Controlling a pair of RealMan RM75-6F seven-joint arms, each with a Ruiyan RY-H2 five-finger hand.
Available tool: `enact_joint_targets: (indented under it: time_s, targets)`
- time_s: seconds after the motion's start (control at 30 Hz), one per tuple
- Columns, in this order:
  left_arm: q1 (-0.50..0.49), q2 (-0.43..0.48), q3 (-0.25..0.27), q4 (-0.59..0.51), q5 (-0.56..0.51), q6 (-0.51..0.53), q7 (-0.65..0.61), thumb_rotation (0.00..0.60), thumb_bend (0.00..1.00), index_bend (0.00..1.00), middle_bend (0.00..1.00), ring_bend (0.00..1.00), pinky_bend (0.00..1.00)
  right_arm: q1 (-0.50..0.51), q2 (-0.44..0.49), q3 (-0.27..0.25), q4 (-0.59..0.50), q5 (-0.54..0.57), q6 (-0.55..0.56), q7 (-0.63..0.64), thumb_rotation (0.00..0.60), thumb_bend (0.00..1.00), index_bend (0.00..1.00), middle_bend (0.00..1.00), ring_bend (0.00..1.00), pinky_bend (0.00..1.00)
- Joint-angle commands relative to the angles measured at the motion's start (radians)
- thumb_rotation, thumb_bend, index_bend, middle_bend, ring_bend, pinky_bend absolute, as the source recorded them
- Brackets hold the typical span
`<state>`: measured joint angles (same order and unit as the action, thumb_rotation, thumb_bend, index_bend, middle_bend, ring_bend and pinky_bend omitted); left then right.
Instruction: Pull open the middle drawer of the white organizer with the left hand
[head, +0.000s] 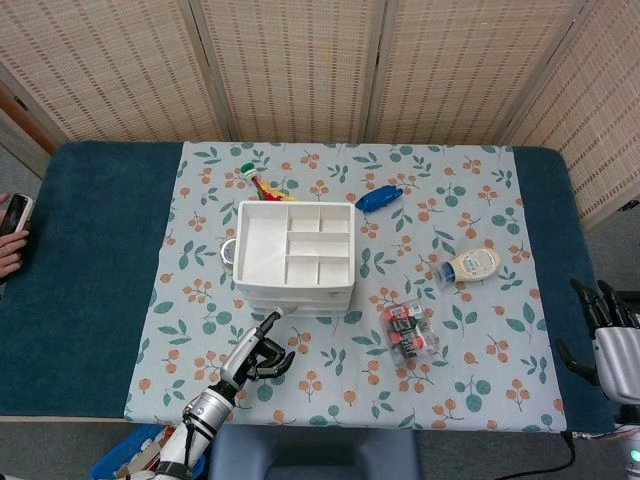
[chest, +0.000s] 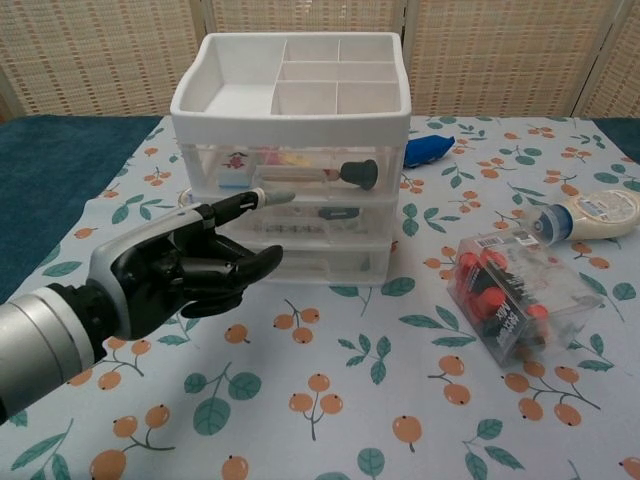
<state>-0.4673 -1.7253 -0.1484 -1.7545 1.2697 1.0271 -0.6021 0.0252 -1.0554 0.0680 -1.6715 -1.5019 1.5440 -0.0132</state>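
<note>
Blue cloth covers the surface (head: 90, 260), and a leafy tablecloth (head: 480, 370) with orange berries lies on top of it. The white organizer (chest: 290, 150) stands in the middle of the tablecloth. Its middle drawer (chest: 300, 222) is closed. The left hand (chest: 190, 270) is right in front of the drawers, holding nothing, with one finger pointing at the drawer fronts and the others curled in. The right hand (head: 605, 335) hovers at the right edge of the surface, fingers apart and empty. A clear box (chest: 515, 295) of red things lies near a white bottle (chest: 590, 213).
</note>
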Motion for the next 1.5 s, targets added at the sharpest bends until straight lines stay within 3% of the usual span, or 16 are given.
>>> enact_joint_targets:
  time_s: [0.03,1.5]
  targets:
    - [-0.004,-0.013,-0.020,-0.001,-0.025,-0.016,-0.021,0.600,0.43,0.12,1.00,1.00,1.00,-0.004,-0.006,-0.001,0.005,0.001,0.004,0.000,0.600,0.36,0.00,0.14,0.07,0.15]
    - [-0.018,-0.146,-0.163,0.053,-0.154,-0.100,-0.172,0.600,0.43,0.20,1.00,1.00,1.00,-0.032,-0.016,-0.002,0.012,0.015,0.016,0.006,0.600,0.36,0.00,0.14,0.07,0.15]
